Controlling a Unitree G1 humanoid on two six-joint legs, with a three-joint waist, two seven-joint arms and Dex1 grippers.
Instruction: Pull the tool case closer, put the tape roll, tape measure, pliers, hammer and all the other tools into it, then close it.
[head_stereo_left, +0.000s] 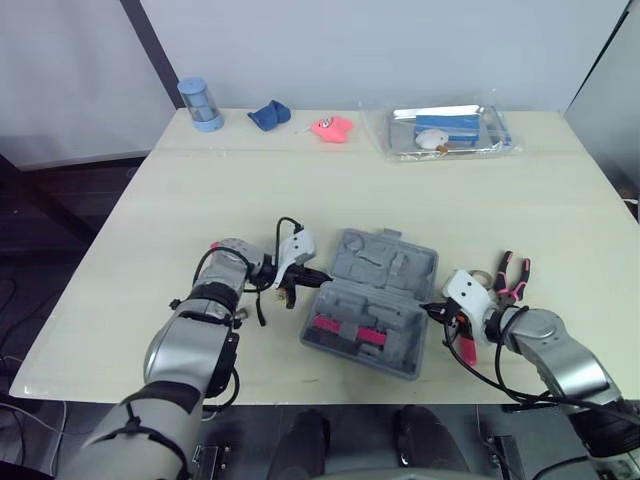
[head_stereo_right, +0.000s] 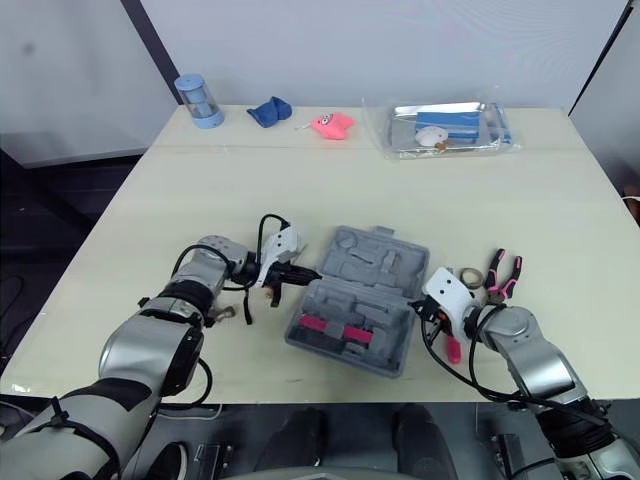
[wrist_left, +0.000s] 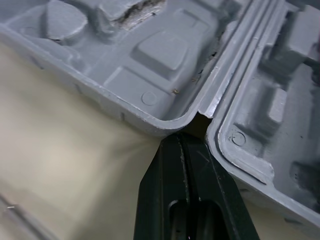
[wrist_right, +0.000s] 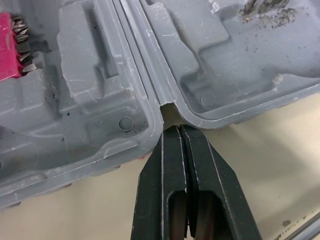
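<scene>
The grey tool case (head_stereo_left: 375, 300) lies open on the table, both moulded halves facing up, with a pink bit holder (head_stereo_left: 345, 332) in the near half. My left gripper (head_stereo_left: 322, 279) is shut, its tips at the hinge notch on the case's left side (wrist_left: 184, 137). The right gripper (head_stereo_left: 430, 310) is also shut and points into the hinge notch on the case's right side (wrist_right: 179, 129). Neither has anything between its fingers. Pink-handled pliers (head_stereo_left: 513, 277) and a tape roll (head_stereo_left: 482, 278) lie just right of the case, behind my right wrist. A red-handled tool (head_stereo_left: 467, 350) lies under that wrist.
At the table's far edge stand a blue cylinder (head_stereo_left: 201, 104), a blue cloth (head_stereo_left: 270, 115), a pink object (head_stereo_left: 332, 127) and a clear plastic pack (head_stereo_left: 445, 130). The table's front edge runs close below the case.
</scene>
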